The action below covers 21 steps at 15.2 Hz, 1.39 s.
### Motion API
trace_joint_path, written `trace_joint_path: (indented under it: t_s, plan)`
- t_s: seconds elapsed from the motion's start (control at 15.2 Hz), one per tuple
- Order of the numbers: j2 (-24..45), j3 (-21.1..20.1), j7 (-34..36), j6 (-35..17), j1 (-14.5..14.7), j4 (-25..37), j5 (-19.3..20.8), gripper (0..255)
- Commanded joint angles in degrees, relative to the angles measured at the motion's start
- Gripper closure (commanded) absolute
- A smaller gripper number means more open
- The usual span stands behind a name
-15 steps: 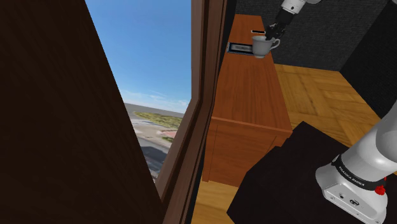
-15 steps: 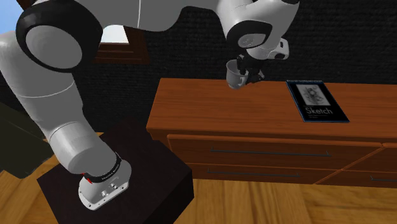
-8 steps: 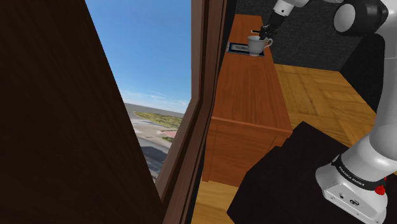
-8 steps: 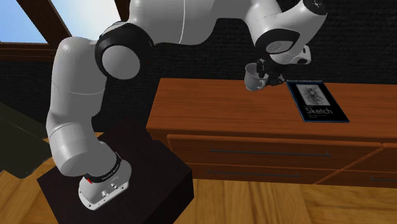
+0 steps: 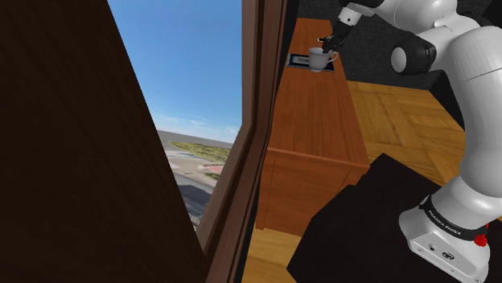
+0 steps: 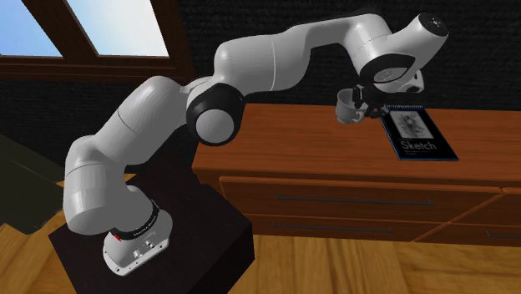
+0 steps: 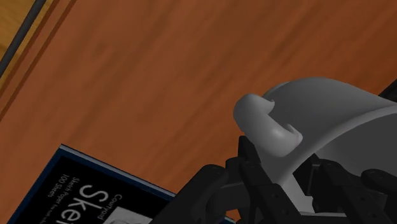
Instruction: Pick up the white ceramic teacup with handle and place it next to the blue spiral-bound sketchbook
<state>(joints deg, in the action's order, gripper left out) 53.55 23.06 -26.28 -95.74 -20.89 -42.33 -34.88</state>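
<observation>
A white Franka arm (image 6: pixel 250 71) stretches from its black stand (image 6: pixel 196 221) across a brown wooden dresser (image 6: pixel 275 138), its black end effector (image 6: pixel 364 100) closed on a pale grey-white teacup (image 6: pixel 346 106). The 2 fingers clasp the cup's wall near the rim.

In the second exterior view the teacup hangs low over the dresser top, just beside the blue sketchbook (image 6: pixel 414 134) at about its 10 o'clock, by the book's spiral-bound end. Whether the cup's base touches the wood cannot be told.

From the shoulder view the teacup (image 5: pixel 320 59) sits at the 3 o'clock side of the sketchbook (image 5: pixel 298 60), near the far end of the dresser (image 5: pixel 314 120), with the end effector (image 5: pixel 328 47) coming down on it from 1 o'clock. A tall window (image 5: pixel 189 72) (blue sky and a distant landscape beyond the glass) takes the 9 o'clock side of that view. A wood floor (image 5: pixel 402 112) lies at the dresser's 3 o'clock.

Seen from the wrist, the teacup (image 7: pixel 337 114) shows its curved handle (image 7: pixel 264 124) turned toward the camera. The end effector (image 7: pixel 280 188) grips just below the handle, and the sketchbook (image 7: pixel 83 191), its cover lettered "Sketch", lies flat on the dresser (image 7: pixel 159 70) close by.
</observation>
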Motion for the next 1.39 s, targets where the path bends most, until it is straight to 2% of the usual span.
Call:
trace_joint_path:
  t_s: [0.0, 0.66, 1.19, 1.25, 1.32]
  plan:
    - [-0.3, 0.1, -0.7, -1.6, 0.5, -2.0, -0.1, 255]
    - [-0.6, 0.0, -3.8, -8.9, 2.4, -10.6, -0.9, 255]
    - [-0.6, 0.0, -3.8, -8.9, 2.3, -10.6, -0.9, 255]
    - [-0.5, 0.0, -3.8, -8.9, 2.3, -10.6, -0.9, 0]
    - [-0.5, 0.0, -3.8, -8.9, 2.3, -10.6, -0.9, 0]
